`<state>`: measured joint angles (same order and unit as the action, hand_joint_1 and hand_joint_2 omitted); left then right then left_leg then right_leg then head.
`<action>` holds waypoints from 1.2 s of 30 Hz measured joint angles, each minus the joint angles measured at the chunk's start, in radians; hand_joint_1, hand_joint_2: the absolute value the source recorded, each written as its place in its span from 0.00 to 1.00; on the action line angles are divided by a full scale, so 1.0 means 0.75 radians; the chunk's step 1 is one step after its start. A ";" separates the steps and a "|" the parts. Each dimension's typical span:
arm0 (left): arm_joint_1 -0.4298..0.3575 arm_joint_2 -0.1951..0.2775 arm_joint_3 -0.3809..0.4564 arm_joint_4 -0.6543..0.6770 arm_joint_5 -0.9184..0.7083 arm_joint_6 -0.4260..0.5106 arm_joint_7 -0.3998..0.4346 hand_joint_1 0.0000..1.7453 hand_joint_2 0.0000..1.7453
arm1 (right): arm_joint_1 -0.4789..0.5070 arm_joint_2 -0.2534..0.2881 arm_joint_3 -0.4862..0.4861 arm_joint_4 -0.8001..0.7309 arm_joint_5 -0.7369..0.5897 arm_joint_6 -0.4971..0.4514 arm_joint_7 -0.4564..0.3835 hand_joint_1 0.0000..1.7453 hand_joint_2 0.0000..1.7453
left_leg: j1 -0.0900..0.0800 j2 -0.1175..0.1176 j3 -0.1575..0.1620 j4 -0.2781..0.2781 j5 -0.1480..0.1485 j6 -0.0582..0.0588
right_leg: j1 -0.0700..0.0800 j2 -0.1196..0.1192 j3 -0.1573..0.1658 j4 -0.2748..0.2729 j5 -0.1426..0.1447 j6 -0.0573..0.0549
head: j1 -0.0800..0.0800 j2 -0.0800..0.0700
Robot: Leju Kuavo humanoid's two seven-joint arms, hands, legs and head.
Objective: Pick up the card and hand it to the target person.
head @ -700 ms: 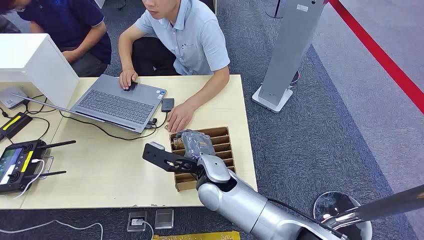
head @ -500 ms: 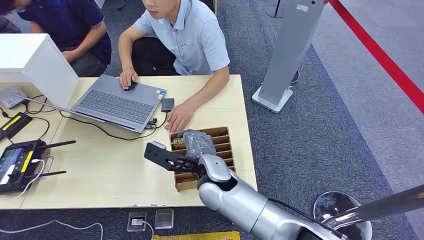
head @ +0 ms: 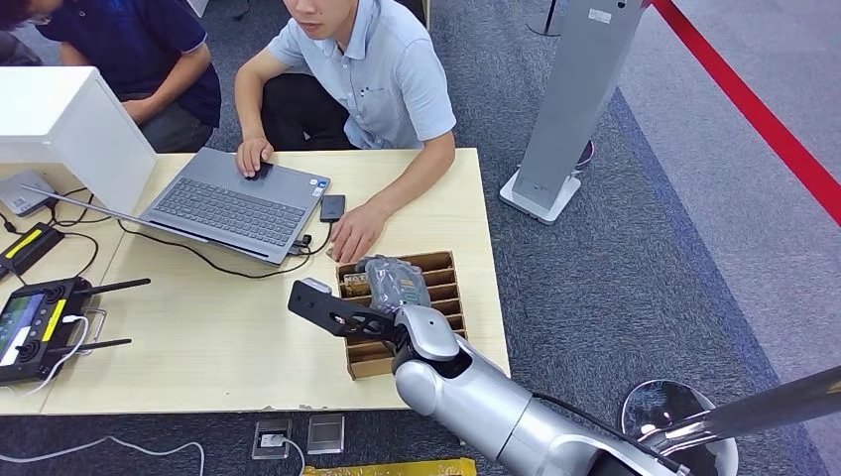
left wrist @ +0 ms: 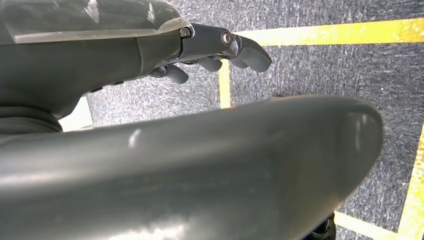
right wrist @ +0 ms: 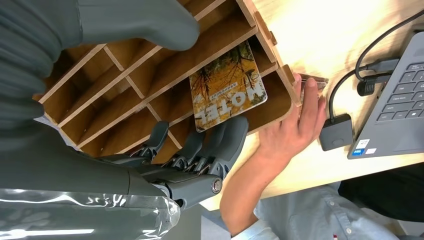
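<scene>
A card [right wrist: 227, 85] printed with autumn trees and the word HOTEL leans in an end slot of a wooden slotted box [right wrist: 270, 35]. My right hand [right wrist: 190, 155] hovers over that slot, thumb on one side and dark fingers [right wrist: 227, 132] spread at the card's edge, gripping nothing. From the head camera, the right hand [head: 395, 283] covers the box [head: 446, 260] and the card [head: 354, 287] peeks out beside it. A person in a light blue shirt [head: 382, 74] sits across the table, one hand [head: 355, 233] resting just beyond the box. My left hand [left wrist: 225, 50] hangs over the floor, holding nothing.
An open laptop [head: 233, 203] with cables and a small dark hub [head: 332, 207] lies left of the box. A black remote controller [head: 35, 317] and a white case [head: 64, 129] sit at the table's left. A second person [head: 139, 50] sits far left. A grey stand [head: 575, 99] rises on the right.
My right hand has crept slightly to the right over the slotted box. The people and the card have not moved.
</scene>
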<state>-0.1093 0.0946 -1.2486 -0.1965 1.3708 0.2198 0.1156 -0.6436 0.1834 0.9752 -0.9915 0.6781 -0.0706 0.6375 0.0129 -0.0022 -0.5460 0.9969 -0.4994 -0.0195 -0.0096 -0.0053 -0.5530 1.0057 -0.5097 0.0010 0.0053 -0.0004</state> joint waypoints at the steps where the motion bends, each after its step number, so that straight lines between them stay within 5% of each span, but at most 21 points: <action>1: 0.000 0.000 0.000 0.000 0.000 0.000 0.000 0.00 0.00 | 0.000 0.000 -0.001 0.000 0.000 0.000 0.000 0.53 1.00 | 0.000 0.000 0.000 0.000 0.000 0.000 | 0.000 0.000 0.000 0.000 0.000 0.000 | 0.000 0.000; 20: 0.000 0.000 0.000 0.000 -0.001 -0.007 0.000 0.00 0.00 | 0.000 -0.007 -0.018 0.001 0.000 0.000 0.000 0.54 1.00 | 0.000 0.000 0.000 0.000 0.000 0.000 | 0.000 0.000 0.000 0.000 0.000 0.000 | 0.000 0.000; 26: 0.000 0.000 0.000 0.000 -0.001 -0.007 0.000 0.00 0.00 | 0.004 -0.008 -0.019 0.001 -0.001 0.001 0.000 0.75 1.00 | 0.000 0.000 0.000 0.000 0.000 0.000 | 0.000 0.000 0.000 0.000 0.000 0.000 | 0.000 0.000; 36: 0.000 0.000 0.000 0.000 -0.001 -0.007 -0.001 0.00 0.00 | 0.006 -0.009 -0.020 0.002 -0.002 0.007 -0.003 0.91 1.00 | 0.000 0.000 0.000 0.000 0.000 0.000 | 0.000 0.000 0.000 0.000 0.000 0.000 | 0.000 0.000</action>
<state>-0.1094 0.0946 -1.2486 -0.1965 1.3701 0.2148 0.1149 -0.6392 0.1766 0.9605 -0.9903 0.6768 -0.0655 0.6353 0.0129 -0.0022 -0.5460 0.9969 -0.4994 -0.0195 -0.0096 -0.0053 -0.5530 1.0057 -0.5097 0.0010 0.0055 -0.0004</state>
